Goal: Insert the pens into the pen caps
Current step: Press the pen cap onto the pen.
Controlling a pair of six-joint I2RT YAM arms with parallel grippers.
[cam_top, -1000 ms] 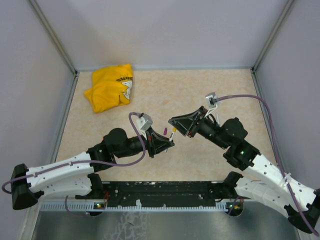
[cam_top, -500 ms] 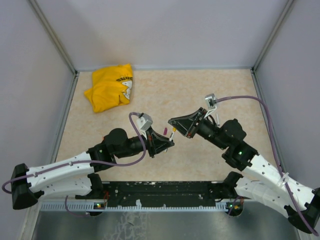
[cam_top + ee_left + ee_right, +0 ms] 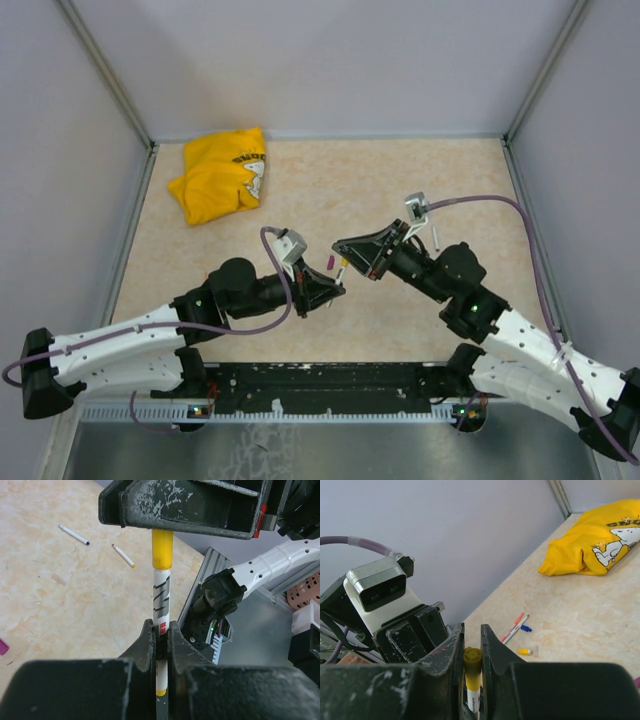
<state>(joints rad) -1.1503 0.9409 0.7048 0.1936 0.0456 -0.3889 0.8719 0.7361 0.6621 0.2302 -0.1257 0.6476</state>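
Plastic throughout: light, stiff and smooth-barrelled, likely to slide or twist in a loose pinch, so best taken on the barrel's lower half, clear of the writing end. Held just so: left gripper (image 3: 160,630) pressed together on the white pen (image 3: 161,592), low on its printed barrel, with a short yellow tail end showing beneath the fingers. Raised off the desk (image 3: 400,180), above its middle and toward the near edge. Long axis running straight from the left gripper to the right gripper (image 3: 471,640), writing end pointing away from the left one and into the yellow cap (image 3: 162,550). Cap small and slippery, pinched across its sides by the right jaws. Seemingly seated on the pen, though how deep cannot be told. Beyond, lying flat on the desk: purple cap (image 3: 329,261), loose pens (image 3: 515,627) — and a yellow cloth (image 3: 222,175) in the far-left corner.
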